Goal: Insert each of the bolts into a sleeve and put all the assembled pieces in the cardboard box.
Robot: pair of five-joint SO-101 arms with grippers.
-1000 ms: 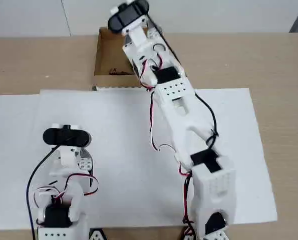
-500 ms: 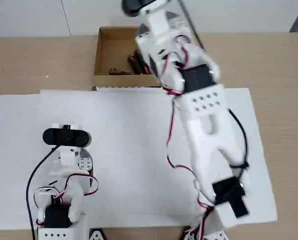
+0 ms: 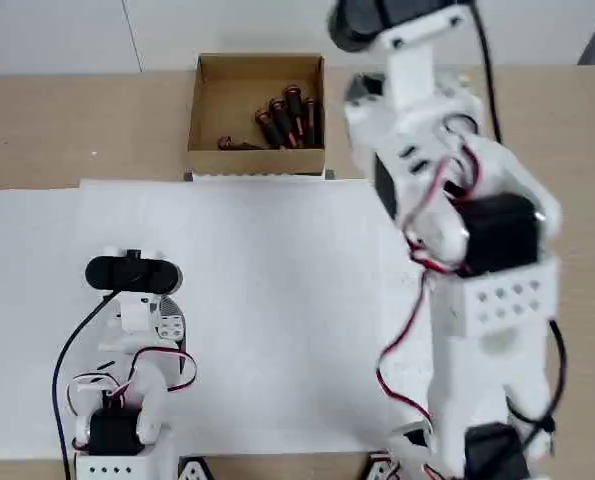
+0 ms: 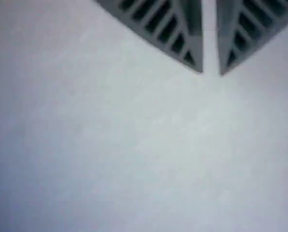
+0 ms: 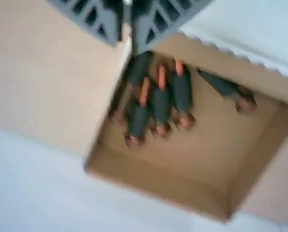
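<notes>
Looks like wrap-up: assembled pieces in cardboard box. Right gripper pinched together, empty, over its rim; left gripper closed. Next, just parking.

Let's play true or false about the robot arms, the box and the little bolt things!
1. The cardboard box has assembled pieces inside. True.
2. The box sits on the white paper. False: it sits on the wooden table, just past the paper's far edge.
3. The left gripper is holding a bolt. False: it holds nothing, with just paper underneath.
4. One piece lies apart from the bunch. True.
</notes>
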